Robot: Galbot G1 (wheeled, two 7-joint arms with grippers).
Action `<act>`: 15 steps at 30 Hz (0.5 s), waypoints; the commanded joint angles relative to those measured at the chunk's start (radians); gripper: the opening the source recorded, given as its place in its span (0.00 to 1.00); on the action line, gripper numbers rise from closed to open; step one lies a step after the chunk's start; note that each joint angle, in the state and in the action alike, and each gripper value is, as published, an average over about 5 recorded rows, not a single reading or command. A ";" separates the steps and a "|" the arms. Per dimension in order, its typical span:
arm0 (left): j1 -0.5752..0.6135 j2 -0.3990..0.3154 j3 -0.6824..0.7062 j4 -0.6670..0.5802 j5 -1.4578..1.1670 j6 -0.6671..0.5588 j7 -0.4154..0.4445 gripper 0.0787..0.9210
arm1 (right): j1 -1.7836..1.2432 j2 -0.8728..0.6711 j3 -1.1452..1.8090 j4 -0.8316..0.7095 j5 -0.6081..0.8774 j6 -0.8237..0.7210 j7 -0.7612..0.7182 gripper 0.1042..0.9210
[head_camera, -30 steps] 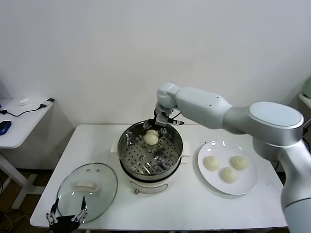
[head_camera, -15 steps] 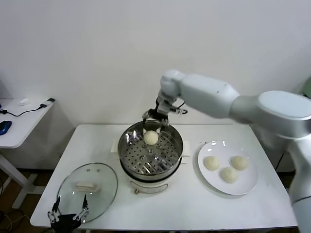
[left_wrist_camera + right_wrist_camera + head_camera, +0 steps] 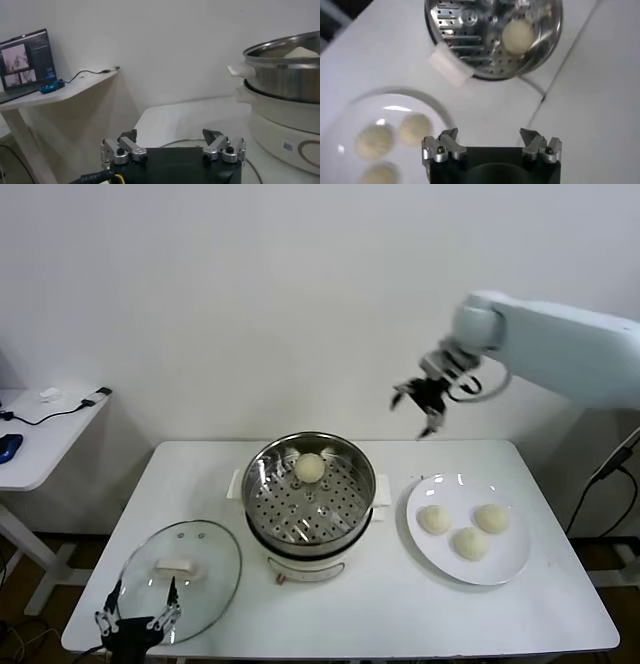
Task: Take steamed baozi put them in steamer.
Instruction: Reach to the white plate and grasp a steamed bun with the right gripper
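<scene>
**One bun in the steamer, three on the plate**

On the surface [image 3: 400, 604] we see the steamer [image 3: 310, 529] at centre, one baozi [image 3: 310, 468] on its tray. Toward the right edge, a plate [image 3: 505, 562] carries three baozi [image 3: 435, 520]. Our right gripper [image 3: 422, 406] hangs empty above, fingers spread; our left gripper [image 3: 135, 624] waits open at the front-left corner.

Round shiny steamer [image 3: 310, 496] at the middle of the head view, a bit below center, lid off, holes all over the tray inside. One smooth cream-white baozi [image 3: 310, 468] on that tray, near the far rim. Three more baozi [image 3: 466, 530] close together at lower right, well apart from the steamer: one left, one right, one lower.
</scene>
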 commanded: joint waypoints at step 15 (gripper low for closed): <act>-0.005 0.000 -0.011 0.022 -0.001 -0.001 0.001 0.88 | -0.385 -0.138 0.078 0.038 0.040 -0.400 0.220 0.88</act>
